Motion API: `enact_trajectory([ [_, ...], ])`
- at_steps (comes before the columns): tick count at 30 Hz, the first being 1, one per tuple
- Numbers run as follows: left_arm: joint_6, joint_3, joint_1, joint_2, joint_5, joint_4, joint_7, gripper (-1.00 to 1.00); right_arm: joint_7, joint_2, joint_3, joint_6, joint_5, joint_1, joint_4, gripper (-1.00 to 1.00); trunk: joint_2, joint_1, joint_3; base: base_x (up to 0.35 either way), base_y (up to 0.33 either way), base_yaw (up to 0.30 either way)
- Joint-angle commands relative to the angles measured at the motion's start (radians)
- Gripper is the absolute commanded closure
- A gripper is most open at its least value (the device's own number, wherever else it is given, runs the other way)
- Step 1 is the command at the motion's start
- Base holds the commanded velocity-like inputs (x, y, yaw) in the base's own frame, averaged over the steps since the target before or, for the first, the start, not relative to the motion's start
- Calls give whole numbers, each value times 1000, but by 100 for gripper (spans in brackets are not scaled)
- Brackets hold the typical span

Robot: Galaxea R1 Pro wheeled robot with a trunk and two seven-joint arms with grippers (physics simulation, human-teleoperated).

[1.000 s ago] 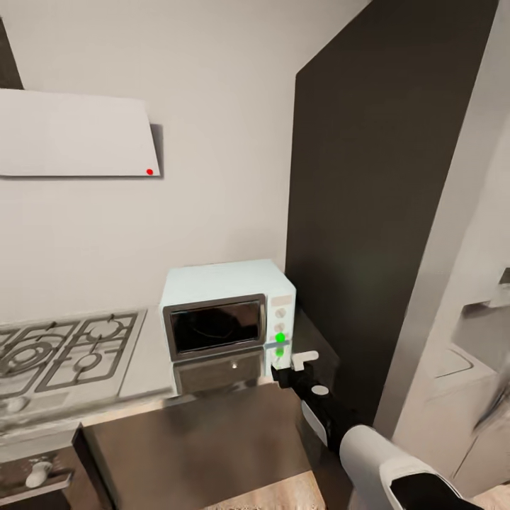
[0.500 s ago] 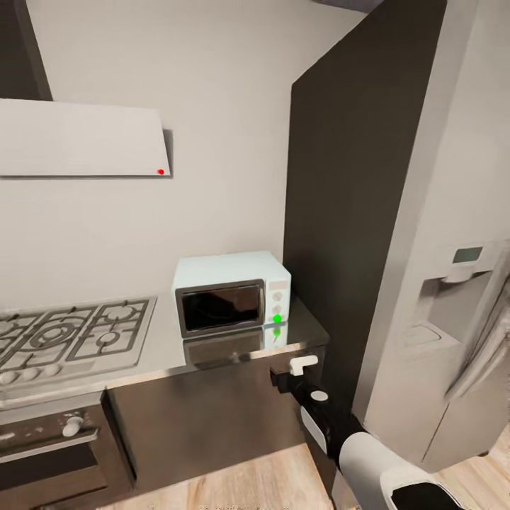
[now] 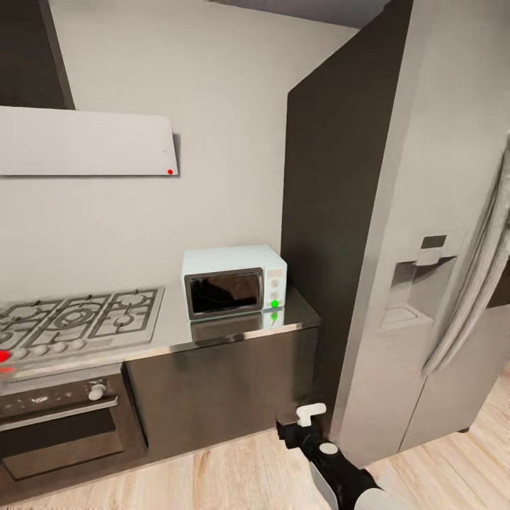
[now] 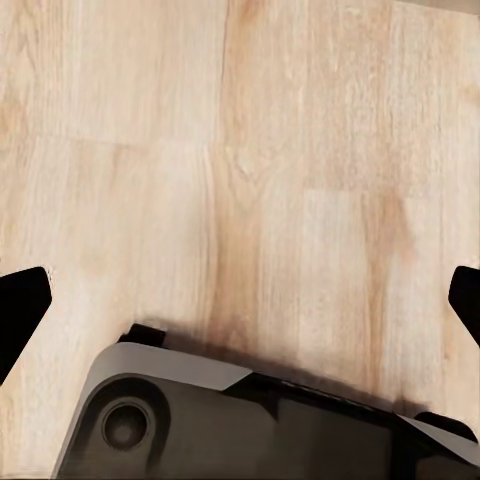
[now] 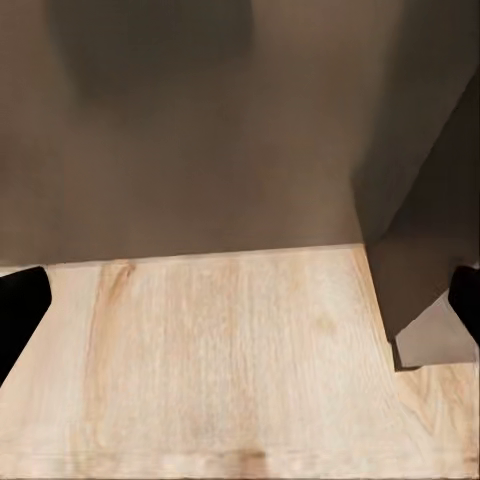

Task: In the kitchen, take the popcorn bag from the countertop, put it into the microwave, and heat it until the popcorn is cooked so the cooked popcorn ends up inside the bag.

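The fridge is standing tall at the worktop's right end, with a dark panel between the two. The worktop is running leftward from there over dark cabinet fronts, and the hob is sitting at its left part, above the black oven. The white hood is hanging on the wall over the hob.

The microwave is sitting at the worktop's back right corner, its door shut and a green light glowing by its lower knob (which suggests it may be running, though the glass is too dark to tell what is inside). No bag is lying on the visible worktop, so I judge it is probably inside already, with only the heating left to finish; the pictures cannot confirm this.

The right pincer is hanging low in front of the cabinets, well below the worktop edge, gripping nothing, its tips spread wide apart over the floor. The left pincer is likewise spread and empty, pointing down at the floor above the robot's base.
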Motion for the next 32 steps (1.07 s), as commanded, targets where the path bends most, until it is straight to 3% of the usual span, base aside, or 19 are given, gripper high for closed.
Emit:
enact_trajectory([
  [1, -2, 7, 0, -1, 2, 1, -7, -100, 1, -3, 0, -3, 5, 9, 1, -100, -1, 0, 0, -216, 0, 0],
  [11, -2, 18, -1, 0, 0, 1, -6, -100, 0, -32, -5, -5, -5, 83, 3, -100, -1, 0, 0, -29, 0, 0],
  [12, -1, 15, 25, -2, -1, 24, -6, -100, -183, -80, -7, -2, 1, 517, 231, -100, -1, 0, 0, 0, 0, 0],
  [32, -1, 15, 25, -2, -1, 24, -6, -100, -183, -80, -7, -2, 1, 517, 231, -100, -1, 0, 0, 0, 0, 0],
])
